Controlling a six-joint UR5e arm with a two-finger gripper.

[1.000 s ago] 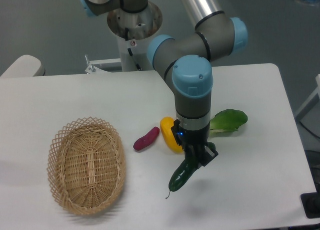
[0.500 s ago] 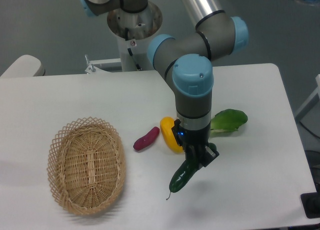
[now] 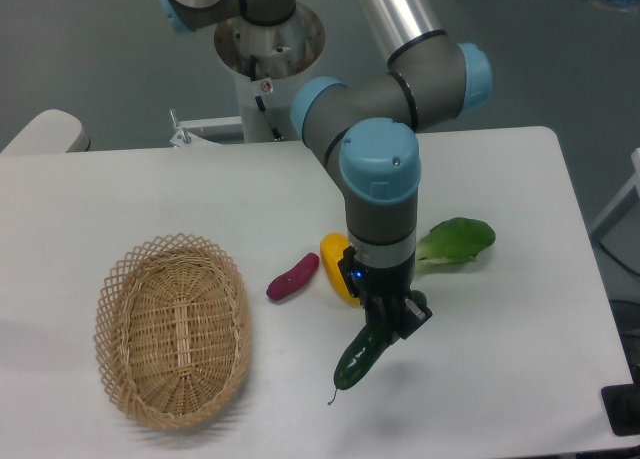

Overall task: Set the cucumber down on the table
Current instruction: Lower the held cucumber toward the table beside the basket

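**Cucumber carried a touch left and lower, not yet let go**

Slightly leftward and downward is how the arm has shifted over the last second: the wrist, the gripper (image 3: pixel 385 329) and the cucumber (image 3: pixel 357 357) have all slid a little toward the wicker basket (image 3: pixel 175 329), and the stem tip now sits lower in the view.

Nearest the camera, the cucumber hangs tilted, thick end up between the fingers and thin stem pointing down and to the left, to the right of the basket and well apart from it. The claw is closed on the cucumber's upper end; only a narrow gap shows, filled by the vegetable. The stem tip does not touch the table (image 3: pixel 500 399); the cucumber is still held well above it.

Behind the cucumber, a yellow vegetable (image 3: pixel 336 267) lies partly hidden by the wrist, with the magenta vegetable (image 3: pixel 292 276) just beside it on the basket's side. Farther right of the basket, beyond the arm, lies the light green leafy vegetable (image 3: pixel 455 241).

As a judgement, the carry is mostly done: the cucumber is out over bare tabletop. Left to do are the final lowering, opening the fingers, and drawing away.
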